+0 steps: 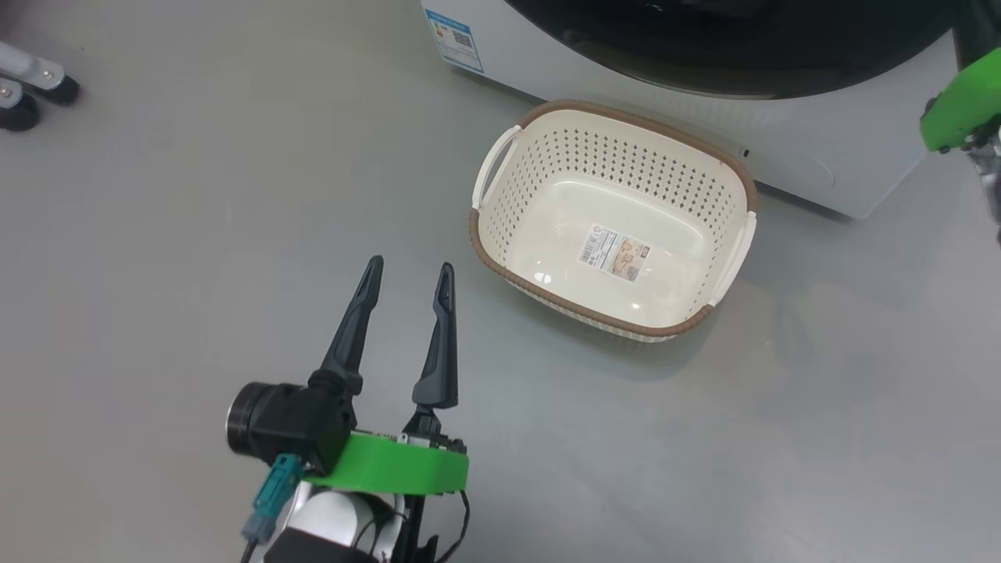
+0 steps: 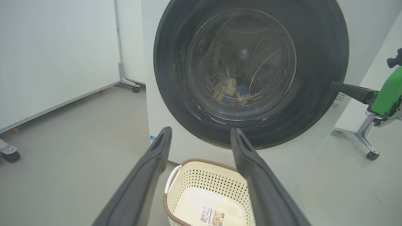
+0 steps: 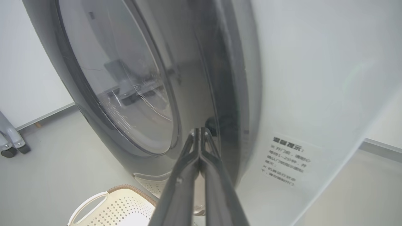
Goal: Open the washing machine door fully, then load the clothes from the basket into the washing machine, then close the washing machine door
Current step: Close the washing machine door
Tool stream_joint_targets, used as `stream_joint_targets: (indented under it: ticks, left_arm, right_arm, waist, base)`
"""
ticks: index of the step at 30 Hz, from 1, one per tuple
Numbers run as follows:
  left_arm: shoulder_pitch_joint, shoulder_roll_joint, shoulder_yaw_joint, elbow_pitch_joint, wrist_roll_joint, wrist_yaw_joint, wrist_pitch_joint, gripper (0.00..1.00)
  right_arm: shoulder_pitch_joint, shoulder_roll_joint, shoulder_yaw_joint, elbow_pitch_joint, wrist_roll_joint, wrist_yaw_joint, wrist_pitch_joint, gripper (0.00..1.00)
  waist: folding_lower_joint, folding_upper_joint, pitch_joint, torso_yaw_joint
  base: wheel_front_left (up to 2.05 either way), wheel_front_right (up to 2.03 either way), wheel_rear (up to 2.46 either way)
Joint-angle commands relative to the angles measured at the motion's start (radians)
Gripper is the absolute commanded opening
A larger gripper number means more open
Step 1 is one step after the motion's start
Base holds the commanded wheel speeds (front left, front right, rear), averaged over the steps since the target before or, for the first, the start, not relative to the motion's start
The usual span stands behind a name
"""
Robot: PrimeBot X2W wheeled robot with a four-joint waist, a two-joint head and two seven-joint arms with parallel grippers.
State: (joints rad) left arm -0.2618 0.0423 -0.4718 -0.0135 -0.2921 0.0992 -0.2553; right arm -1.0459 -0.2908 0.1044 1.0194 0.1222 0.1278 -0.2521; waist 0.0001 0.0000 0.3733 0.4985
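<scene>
The washing machine (image 2: 150, 94) stands with its round black-ringed door (image 2: 314, 78) lying against its white front. Through the glass, cream and blue clothes (image 2: 231, 91) lie in the drum. The cream basket (image 1: 610, 156) sits on the floor in front of the machine, holding nothing but its label sticker. My left gripper (image 1: 409, 267) hangs open over the floor just left of the basket, with nothing between its fingers. My right gripper (image 3: 200, 131) is shut, its tips pressed against the right edge of the door (image 3: 201, 62); from the left wrist its tips (image 2: 333, 84) touch the door's rim.
Caster wheels (image 1: 31, 94) of a stand are at the far left. A white partition panel (image 2: 56, 56) stands left of the machine, and a wheeled leg (image 2: 367, 141) to its right. A text sticker (image 3: 285, 160) is on the machine's front.
</scene>
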Motion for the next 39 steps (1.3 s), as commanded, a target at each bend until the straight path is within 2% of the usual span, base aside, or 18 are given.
stream_joint_targets:
  ticks: [1, 10, 17, 23, 24, 25, 26, 27, 39]
  left_arm:
    - [-0.019, 0.008, 0.039, -0.025, 0.001, 0.004, -0.006, 1.00]
    - [-0.007, 0.008, 0.065, -0.004, 0.023, -0.007, -0.006, 1.00]
    - [0.005, 0.008, 0.095, 0.038, 0.034, -0.025, -0.006, 1.00]
    - [0.020, 0.010, 0.124, 0.078, 0.050, -0.045, -0.006, 1.00]
    - [0.023, 0.011, 0.129, 0.083, 0.053, -0.048, -0.006, 1.00]
    - [0.025, 0.012, 0.133, 0.087, 0.055, -0.051, -0.006, 1.00]
    - [0.028, 0.013, 0.136, 0.091, 0.058, -0.055, -0.006, 1.00]
    - [0.031, 0.014, 0.138, 0.095, 0.059, -0.058, -0.006, 1.00]
    - [0.064, 0.027, 0.163, 0.147, 0.057, -0.070, -0.006, 1.00]
  right_arm:
    - [0.013, 0.025, 0.021, -0.056, 0.011, 0.003, -0.010, 0.00]
    - [0.152, 0.070, 0.077, -0.223, 0.059, 0.003, -0.010, 0.00]
    - [0.359, 0.102, 0.113, -0.413, 0.092, 0.003, -0.010, 0.00]
    - [0.548, 0.120, 0.084, -0.577, 0.097, 0.003, -0.010, 0.00]
    - [0.577, 0.123, 0.073, -0.601, 0.089, 0.003, -0.010, 0.34]
    - [0.604, 0.129, 0.061, -0.624, 0.083, 0.003, -0.010, 0.62]
    - [0.629, 0.139, 0.048, -0.647, 0.077, 0.003, -0.010, 0.86]
    - [0.654, 0.147, 0.039, -0.665, 0.071, 0.003, -0.010, 0.99]
    - [0.859, 0.224, -0.017, -0.849, 0.016, 0.003, -0.006, 1.00]
  waist:
    - [-0.0001, 0.0000, -0.011, -0.011]
    - [-0.0001, 0.0000, -0.051, -0.077]
    - [-0.0001, 0.0000, -0.105, -0.168]
    - [-0.0001, 0.0000, -0.158, -0.254]
    - [-0.0001, 0.0000, -0.166, -0.268]
    - [-0.0001, 0.0000, -0.174, -0.281]
    - [-0.0001, 0.0000, -0.181, -0.293]
    - [-0.0001, 0.0000, -0.188, -0.305]
    - [-0.0001, 0.0000, -0.260, -0.443]
  base:
    - [0.00, 0.00, 0.00]
    - [0.00, 0.00, 0.00]
    - [0.00, 0.00, 0.00]
    - [0.00, 0.00, 0.00]
    - [0.00, 0.00, 0.00]
    - [0.00, 0.00, 0.00]
    - [0.00, 0.00, 0.00]
    - [0.00, 0.00, 0.00]
    - [0.00, 0.00, 0.00]
